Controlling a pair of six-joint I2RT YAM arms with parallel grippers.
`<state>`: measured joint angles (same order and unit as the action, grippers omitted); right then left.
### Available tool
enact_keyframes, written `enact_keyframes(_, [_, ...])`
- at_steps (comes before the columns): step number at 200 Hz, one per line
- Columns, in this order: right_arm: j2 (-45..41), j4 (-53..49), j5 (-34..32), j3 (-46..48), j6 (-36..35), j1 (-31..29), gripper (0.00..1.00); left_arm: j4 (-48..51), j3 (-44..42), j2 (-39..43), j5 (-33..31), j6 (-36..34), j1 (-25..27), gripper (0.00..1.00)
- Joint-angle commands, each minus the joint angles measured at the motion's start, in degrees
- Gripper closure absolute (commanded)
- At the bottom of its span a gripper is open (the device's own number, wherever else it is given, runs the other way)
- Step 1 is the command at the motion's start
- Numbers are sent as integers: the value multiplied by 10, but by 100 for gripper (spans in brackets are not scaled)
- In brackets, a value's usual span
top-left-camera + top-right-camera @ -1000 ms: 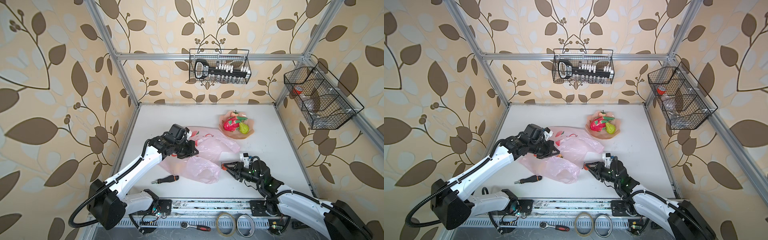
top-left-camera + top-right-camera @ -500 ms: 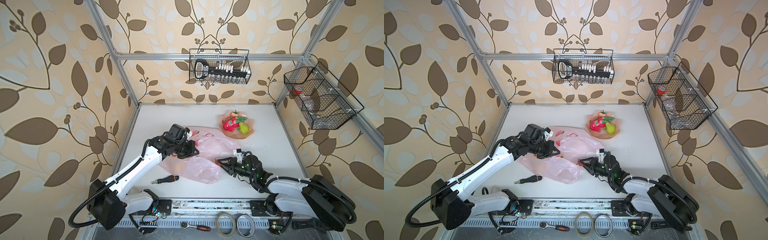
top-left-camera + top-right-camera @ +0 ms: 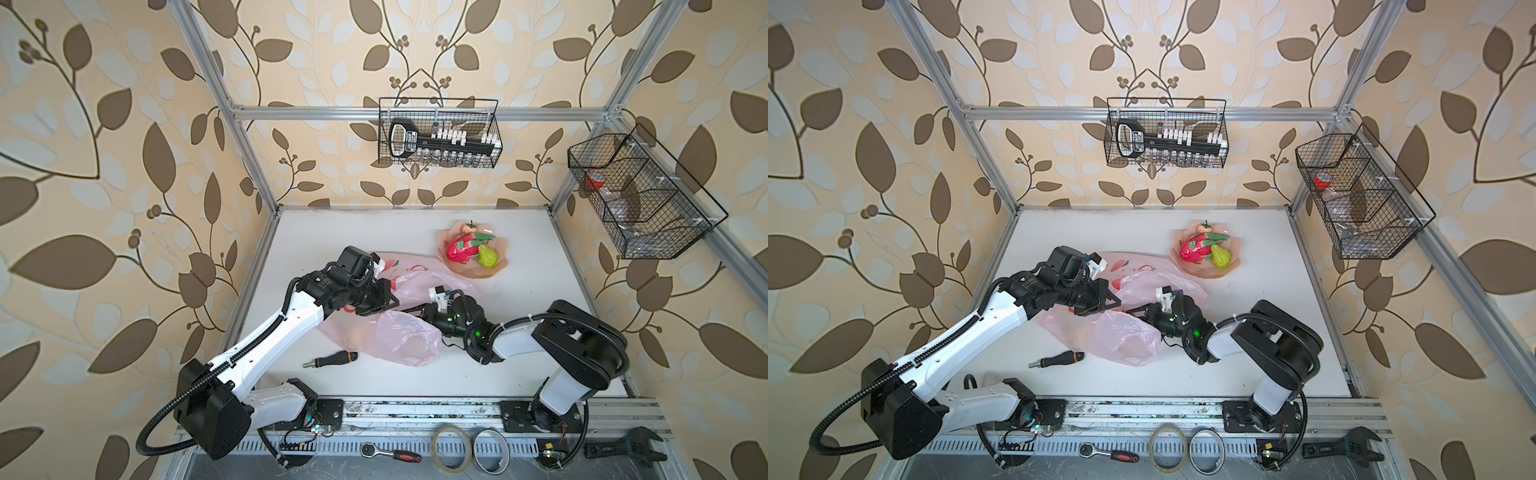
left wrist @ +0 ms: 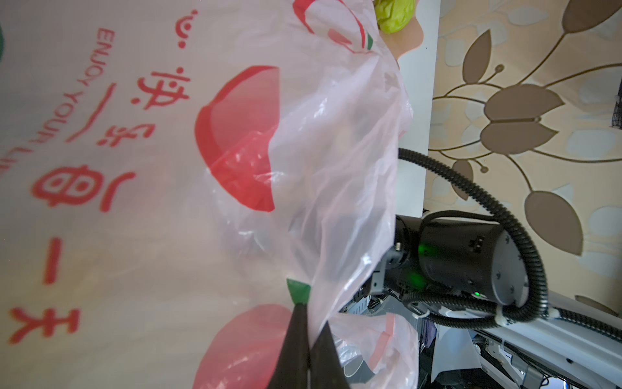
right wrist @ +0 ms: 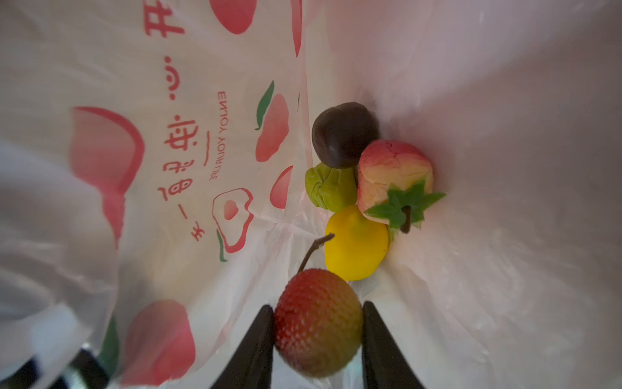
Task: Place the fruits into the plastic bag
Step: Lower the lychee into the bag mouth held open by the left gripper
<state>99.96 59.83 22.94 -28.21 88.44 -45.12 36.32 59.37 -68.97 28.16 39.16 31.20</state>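
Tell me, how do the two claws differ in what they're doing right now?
The left gripper is pinched shut on a thin edge of the plastic bag; the right gripper has its jaws apart around a lychee. The left one holds the bag from its edge, while the right one reaches inside it. Both are black and tapered, and both hold something.

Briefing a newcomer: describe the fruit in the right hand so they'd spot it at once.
Find the pink bag in the middle of the table; the right hand reaches into it. It grips the lychee: dimpled skin shading red to yellow-green, thin brown stem, unlike the smooth yellow lemon and dark plum beyond.
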Motion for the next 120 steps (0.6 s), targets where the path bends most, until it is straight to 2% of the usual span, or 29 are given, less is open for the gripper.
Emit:
enact_keyframes(1, [48, 83, 6, -37, 60, -13, 84, -12, 25, 3, 15, -6, 5, 100])
enact_keyframes(120, [161, 11, 48, -201, 65, -71, 83, -17, 28, 0, 11, -3, 5, 100])
